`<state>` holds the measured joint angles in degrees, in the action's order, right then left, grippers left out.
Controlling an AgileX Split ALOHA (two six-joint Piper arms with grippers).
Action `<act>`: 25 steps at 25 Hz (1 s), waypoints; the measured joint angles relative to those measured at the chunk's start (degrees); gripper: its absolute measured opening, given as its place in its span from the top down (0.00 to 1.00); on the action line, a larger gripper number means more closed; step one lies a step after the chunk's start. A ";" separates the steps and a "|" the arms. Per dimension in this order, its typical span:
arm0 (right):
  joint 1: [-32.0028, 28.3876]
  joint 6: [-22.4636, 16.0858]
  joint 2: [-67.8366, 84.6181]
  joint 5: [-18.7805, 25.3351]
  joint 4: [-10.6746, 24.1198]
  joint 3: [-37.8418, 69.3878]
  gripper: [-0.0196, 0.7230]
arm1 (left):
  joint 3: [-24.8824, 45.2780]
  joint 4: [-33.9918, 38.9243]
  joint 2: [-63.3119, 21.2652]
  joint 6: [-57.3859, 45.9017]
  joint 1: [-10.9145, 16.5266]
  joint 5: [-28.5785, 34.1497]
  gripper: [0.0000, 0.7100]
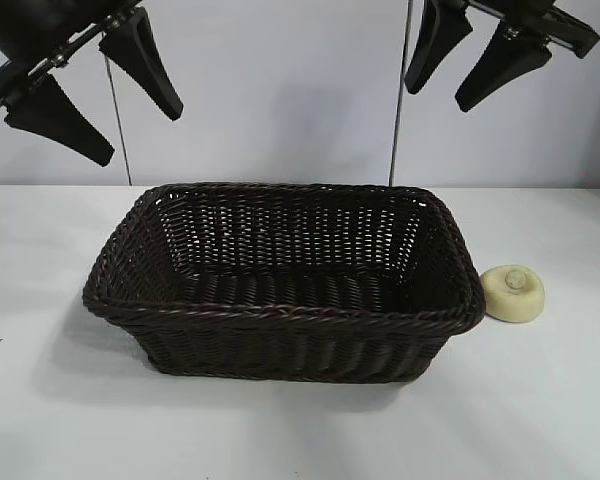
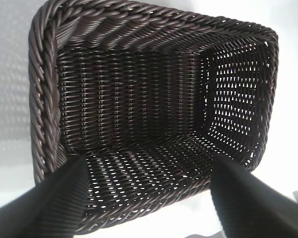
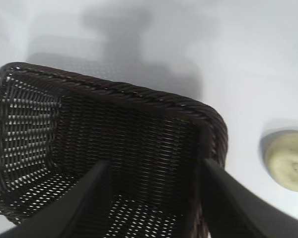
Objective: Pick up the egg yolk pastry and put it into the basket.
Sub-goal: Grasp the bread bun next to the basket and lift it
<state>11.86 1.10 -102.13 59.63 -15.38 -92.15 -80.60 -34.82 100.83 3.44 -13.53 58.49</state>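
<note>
Both grippers hang high above the table, each with its fingers spread apart and nothing between them. Seen from the exterior view, the left gripper (image 1: pixel 95 95) sits at the upper left, its two black fingers (image 1: pixel 145 65) slanting down toward the middle, well above the basket's left end. The right gripper (image 1: pixel 460 65) sits at the upper right, its fingers likewise angled down and inward, well above the basket's right end. Neither touches anything. On the white table (image 1: pixel 540 420) the basket (image 1: pixel 280 318) stands upright near the middle, its long side facing the camera, dark brown with open-weave sloping walls and a braided rim; its inside holds nothing. The pastry (image 1: pixel 513 292) lies on the table just beside the basket's right front corner, outside the rim, close to it; whether the two touch cannot be told. It is pale yellow-cream, round, with a small raised knob on top. From the left wrist, the left gripper (image 2: pixel 149 198) looks down into the basket (image 2: pixel 39 99), with a finger (image 2: pixel 54 203) at each side of the picture framing the woven floor. From the right wrist, the right gripper (image 3: pixel 154 203) looks over the basket's (image 3: pixel 139 96) end, its fingers (image 3: pixel 238 208) wide apart, and the pastry (image 3: pixel 288 166) shows on the bare table (image 3: pixel 248 59) past the rim, apart from both fingers. Two thin upright rods (image 1: pixel 398 100) stand behind the basket against the pale wall (image 1: pixel 280 90).
</note>
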 joint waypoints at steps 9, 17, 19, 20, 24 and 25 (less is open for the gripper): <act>-6.63 0.44 0.00 3.23 2.37 0.00 0.44 | 0.00 -0.05 0.00 0.05 0.00 0.28 0.29; -14.01 4.43 0.00 9.57 2.92 0.00 0.44 | 0.00 -0.05 0.00 0.05 0.00 0.29 0.29; -14.31 4.50 0.00 9.37 2.99 0.00 0.44 | 0.00 -0.05 0.00 0.05 0.00 0.35 0.29; -14.31 4.54 0.00 9.32 2.99 0.00 0.44 | 0.00 -0.05 0.00 0.05 -0.05 0.35 0.29; -14.31 5.19 0.00 8.04 2.99 0.68 0.38 | 0.00 -0.05 0.00 0.24 -0.05 0.35 0.29; -14.31 5.26 0.00 7.71 2.99 1.33 0.35 | 0.00 -0.05 0.00 0.48 -0.05 0.35 0.29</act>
<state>-2.44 6.37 -102.13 67.34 -12.39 -90.82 -80.60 -34.87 100.83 3.91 -13.58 58.84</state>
